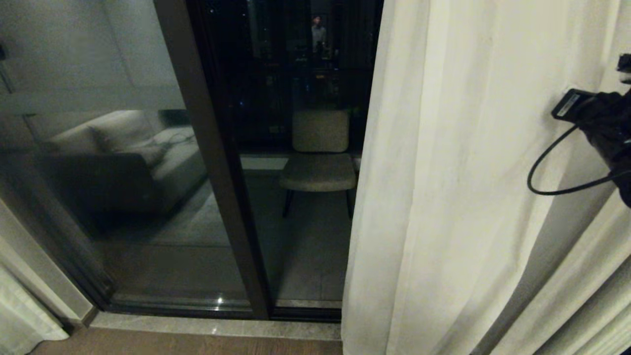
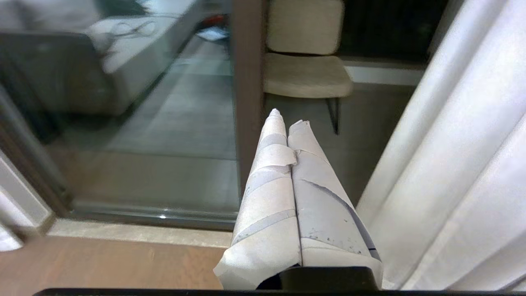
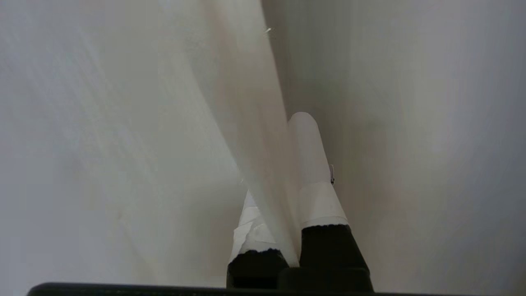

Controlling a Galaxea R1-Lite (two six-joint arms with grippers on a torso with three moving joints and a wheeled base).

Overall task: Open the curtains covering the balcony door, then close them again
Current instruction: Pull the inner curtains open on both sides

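Note:
The cream-white curtains (image 1: pixel 443 187) hang over the right half of the head view, their left edge partway across the balcony door (image 1: pixel 222 162). The door's dark frame and reflective glass stand uncovered on the left. My right arm's wrist (image 1: pixel 599 125) shows at the far right against the fabric. In the right wrist view my right gripper (image 3: pixel 287 135) is shut on a fold of the curtains (image 3: pixel 254 123), which runs between its taped fingers (image 3: pixel 312 164). My left gripper (image 2: pixel 287 117) hangs low before the door, shut and holding nothing.
A beige chair (image 1: pixel 319 158) stands beyond the glass. A sofa's reflection (image 1: pixel 123 162) shows in the left pane. A pale stone threshold (image 1: pixel 212 325) and wooden floor (image 1: pixel 172 345) lie at the door's foot. More curtain fabric (image 1: pixel 19 315) hangs at the far left.

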